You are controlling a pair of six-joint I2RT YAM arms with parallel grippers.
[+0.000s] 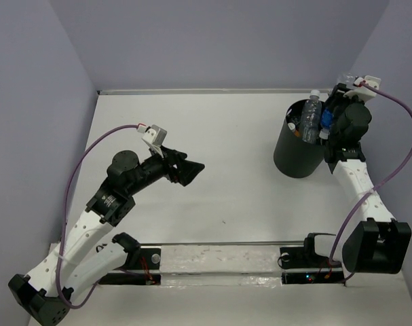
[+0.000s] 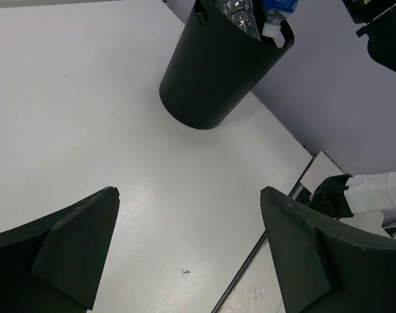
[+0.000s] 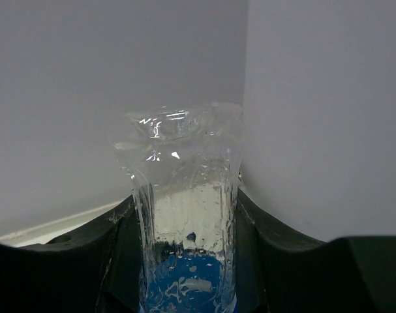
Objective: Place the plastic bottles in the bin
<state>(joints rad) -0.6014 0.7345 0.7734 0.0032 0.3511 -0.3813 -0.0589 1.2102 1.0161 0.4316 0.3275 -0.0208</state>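
Inside right gripper [image 3: 184,218], blue-labelled bottle [image 3: 184,163], clamped

Clear blue-labelled bottle [image 3: 184,215] in right claw [image 3: 184,225]

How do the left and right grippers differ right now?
The left gripper is open and empty; the right gripper is shut on a blue-labelled plastic bottle. The left gripper hangs over bare table left of centre; the right gripper is at the far right, by the rim of the bin. Both are black, two-fingered and off the table.
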